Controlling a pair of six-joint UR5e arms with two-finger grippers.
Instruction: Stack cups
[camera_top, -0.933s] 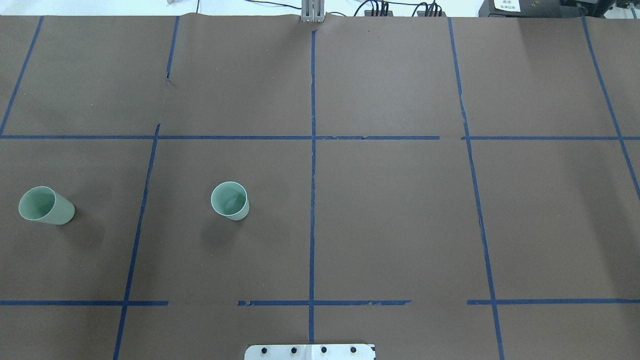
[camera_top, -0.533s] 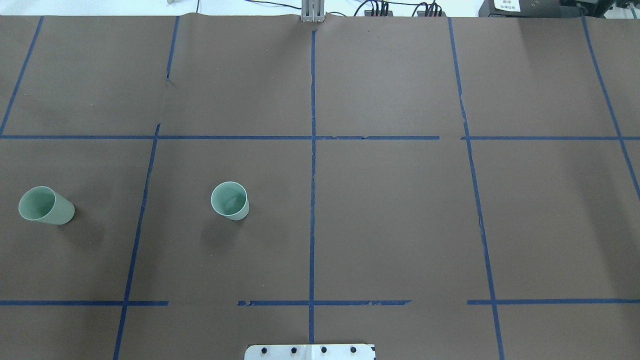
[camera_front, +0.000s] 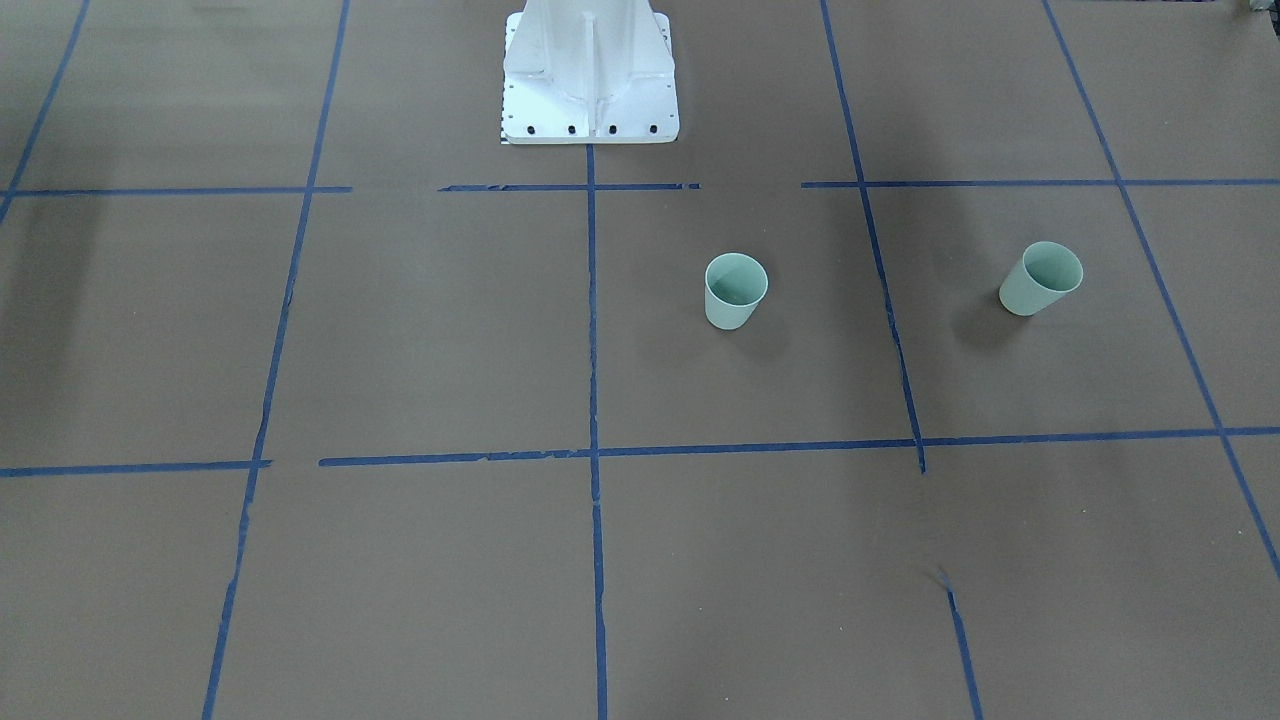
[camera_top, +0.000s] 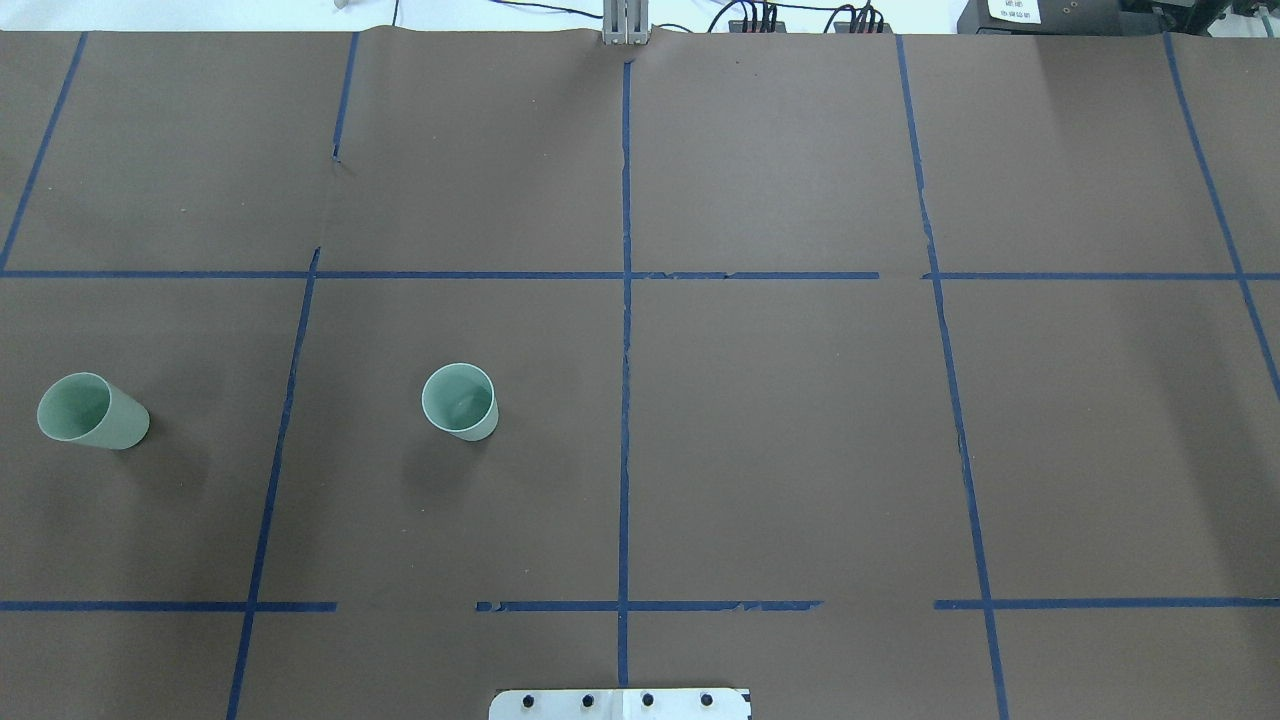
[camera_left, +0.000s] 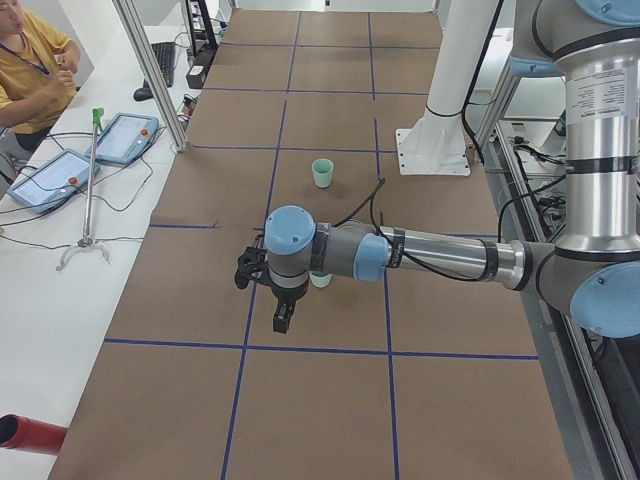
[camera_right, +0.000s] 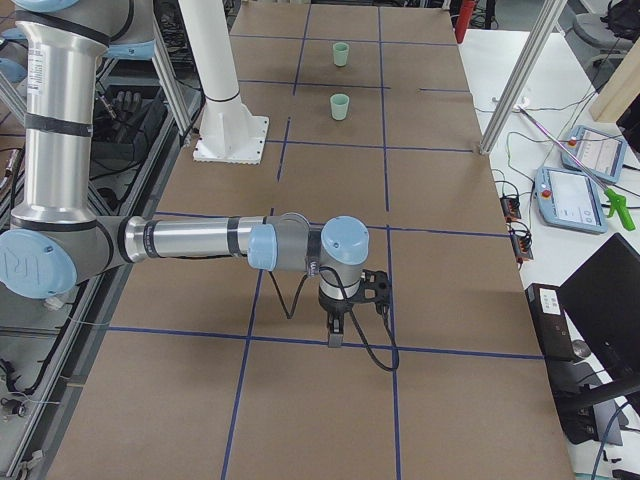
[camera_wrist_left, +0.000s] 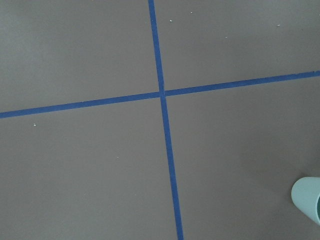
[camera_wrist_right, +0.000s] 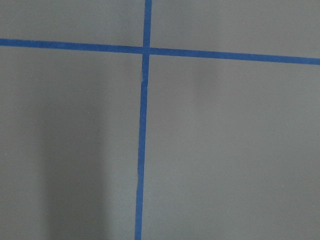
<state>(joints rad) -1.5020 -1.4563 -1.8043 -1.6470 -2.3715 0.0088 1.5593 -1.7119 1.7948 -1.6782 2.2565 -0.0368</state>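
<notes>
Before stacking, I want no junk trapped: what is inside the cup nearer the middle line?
The cup looks empty: only its green inner wall and floor show. Its near side hides some inner wall.

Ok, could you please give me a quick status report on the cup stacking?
Left gripper, right gripper: empty, open or shut unclear. Inner cup and outer cup upright, apart, unstacked, on the robot's left. Nothing seen between them.

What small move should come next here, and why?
Probably move the left gripper over the outer cup. It and the inner cup stand upright and apart on the robot's left side, unheld, and the outer cup shows only at the left wrist view's edge.
</notes>
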